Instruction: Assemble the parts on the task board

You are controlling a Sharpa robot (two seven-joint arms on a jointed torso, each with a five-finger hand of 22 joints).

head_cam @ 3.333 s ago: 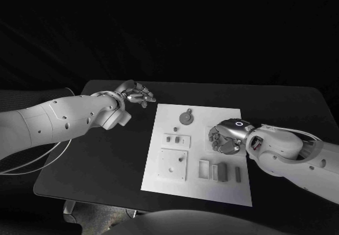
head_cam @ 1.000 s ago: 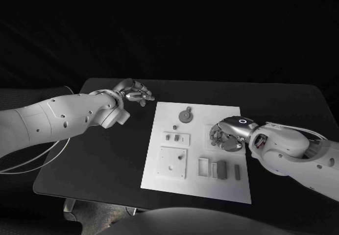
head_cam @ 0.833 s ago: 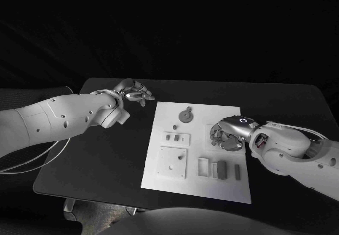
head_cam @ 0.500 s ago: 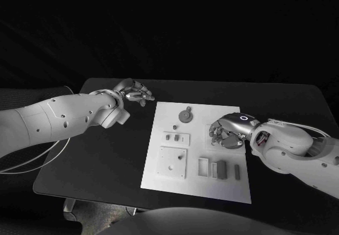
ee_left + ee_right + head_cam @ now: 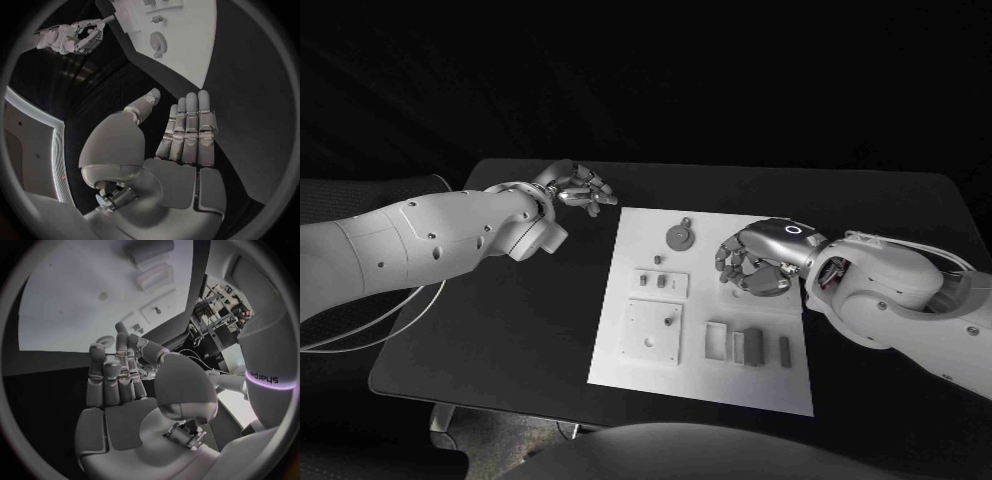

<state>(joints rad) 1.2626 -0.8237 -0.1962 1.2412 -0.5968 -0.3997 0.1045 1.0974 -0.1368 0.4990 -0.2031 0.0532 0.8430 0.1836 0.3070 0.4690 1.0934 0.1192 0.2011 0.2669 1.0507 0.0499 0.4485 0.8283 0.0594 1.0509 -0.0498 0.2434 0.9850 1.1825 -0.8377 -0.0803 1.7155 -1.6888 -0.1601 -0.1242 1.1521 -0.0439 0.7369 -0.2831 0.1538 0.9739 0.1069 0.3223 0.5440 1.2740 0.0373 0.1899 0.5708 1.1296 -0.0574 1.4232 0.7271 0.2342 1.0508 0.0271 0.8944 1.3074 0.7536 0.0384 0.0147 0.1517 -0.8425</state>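
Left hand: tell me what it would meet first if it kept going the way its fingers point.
Probably nothing on the black table: the left hand is open beside the task board's far corner, fingers aimed past it over bare tabletop. Depth is unclear.

My right robot hand (image 5: 759,262) sits over the right edge of the task board (image 5: 708,385), covering the recess beneath it; I can't tell whether anything is between its curled fingers (image 5: 110,371). The small parts (image 5: 753,346) near the board's near right corner are too tiny to identify. The worktop (image 5: 502,330) loses its near edge behind my body.
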